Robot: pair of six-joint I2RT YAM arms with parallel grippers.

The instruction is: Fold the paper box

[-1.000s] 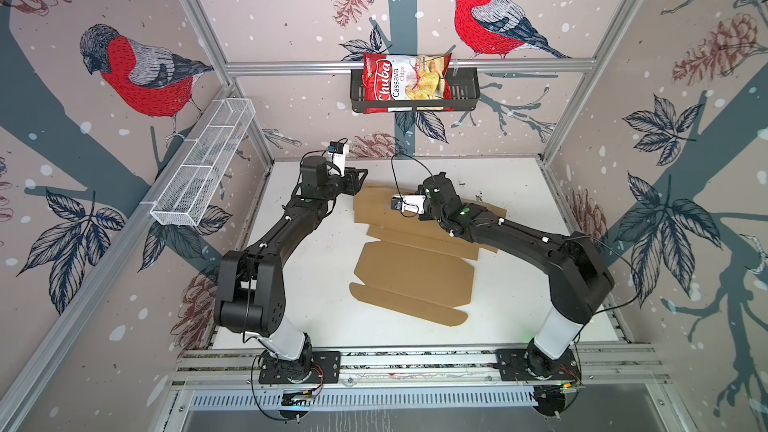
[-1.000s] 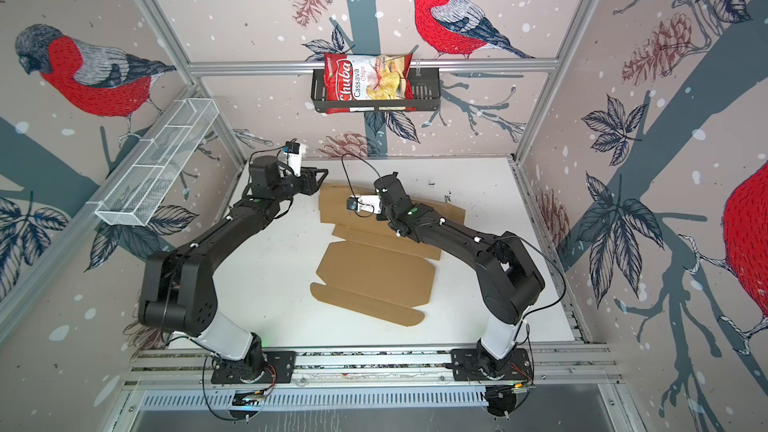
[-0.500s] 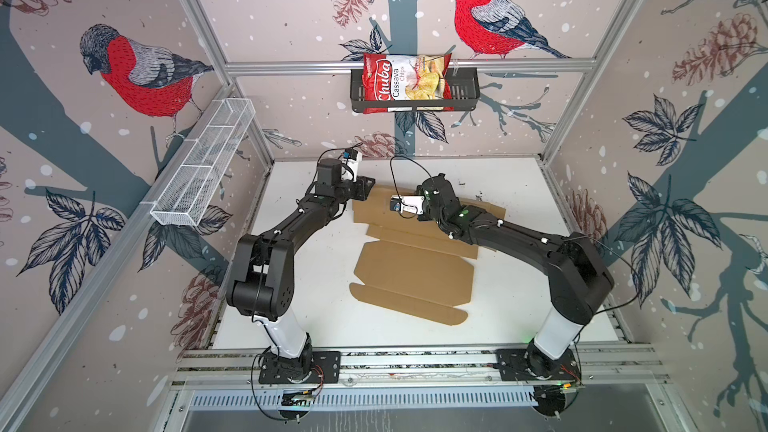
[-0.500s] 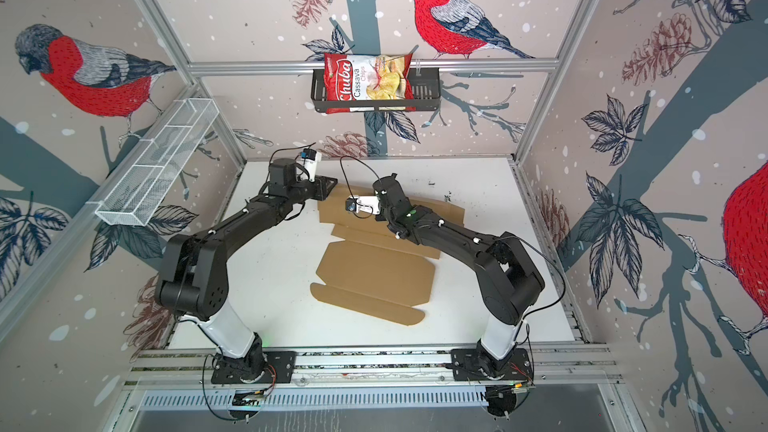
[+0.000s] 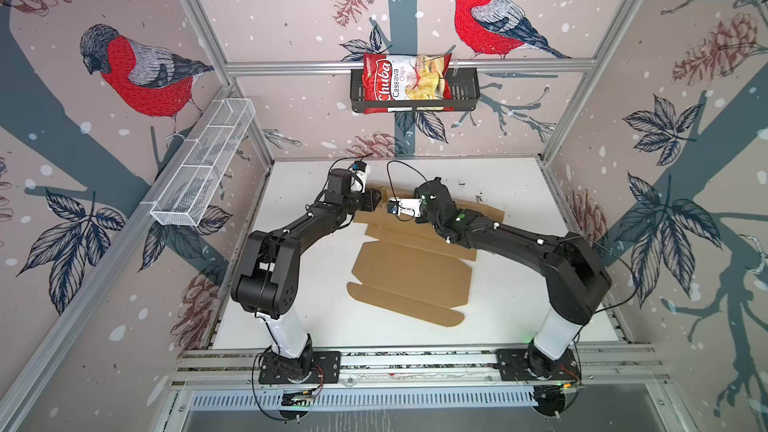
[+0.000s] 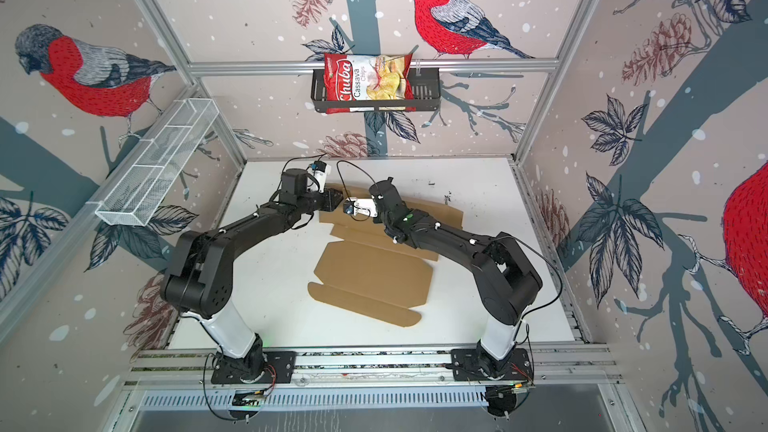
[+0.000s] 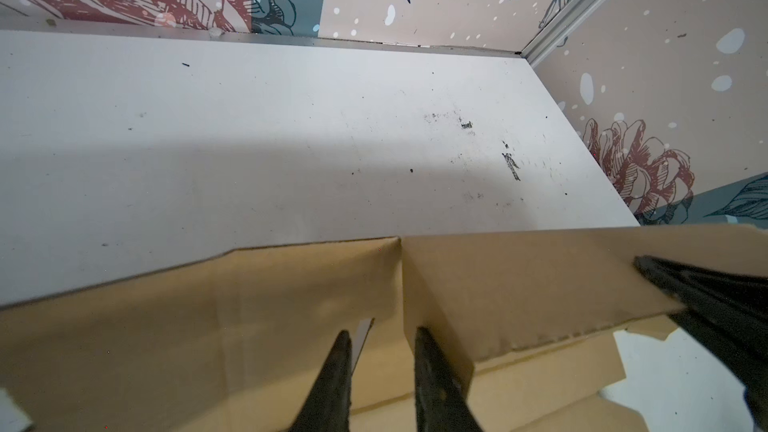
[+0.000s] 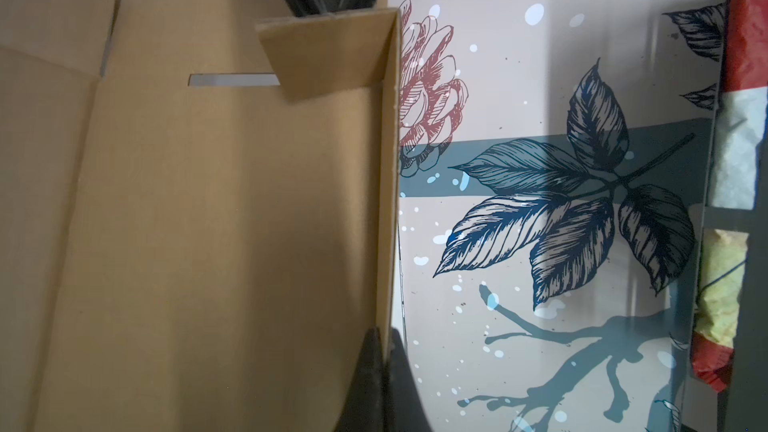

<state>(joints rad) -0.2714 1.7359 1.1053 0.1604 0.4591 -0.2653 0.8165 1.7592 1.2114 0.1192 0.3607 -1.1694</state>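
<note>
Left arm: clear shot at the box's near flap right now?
Probably yes. The paper box's near flap lies flat and uncovered; the left end effector only has to back off the far corner.

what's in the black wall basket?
A red chips bag, sticking up above the basket rim. Anything behind or under the bag is covered.

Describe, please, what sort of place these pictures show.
Probably a robot lab enclosure: the left arm and right arm bolted to an aluminium rail, a white tabletop walled by bird-print panels, and the paper box.
</note>
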